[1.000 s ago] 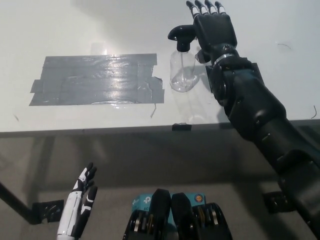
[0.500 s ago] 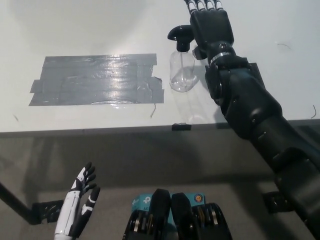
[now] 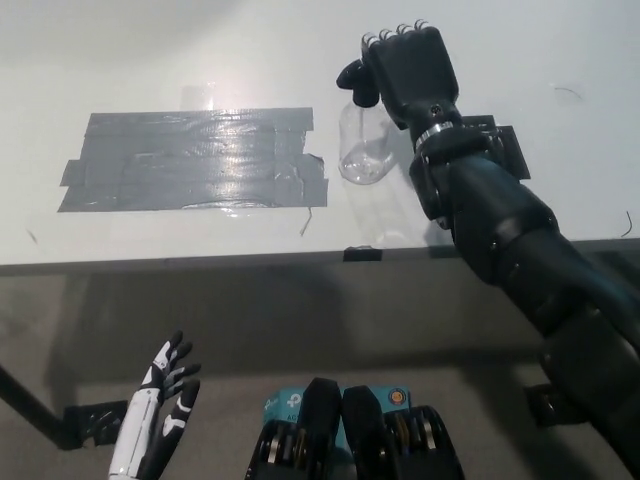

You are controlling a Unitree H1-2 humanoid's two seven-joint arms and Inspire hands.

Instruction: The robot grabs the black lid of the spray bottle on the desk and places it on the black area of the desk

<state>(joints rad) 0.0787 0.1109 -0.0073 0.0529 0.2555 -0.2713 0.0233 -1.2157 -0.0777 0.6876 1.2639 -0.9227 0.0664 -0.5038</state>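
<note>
Right robot hand [image 3: 408, 68], black, lay over the top of the spray bottle [image 3: 364, 148], back of the hand toward the camera. Fingers curled down over the far side of the black lid [image 3: 354, 79]; only the lid's left end showed past the hand's edge. Fingertips hidden behind the knuckles, so the grip on the lid could not be confirmed. Hand covered the lid and looked in contact with it.

Bottle stood upright on the white surface [image 3: 150, 60], clear body, lid at its top. It sat just to the right of the black area [image 3: 195, 160], a patch of dark tape strips, near the patch's right edge but not on it. A smaller dark patch [image 3: 505, 150] lay beneath the right forearm, partly hidden.

Left robot hand [image 3: 152, 425], white, rested low at the lower left, below the surface's front edge, well apart from bottle and tape. Its fingers were spread and held nothing.
</note>
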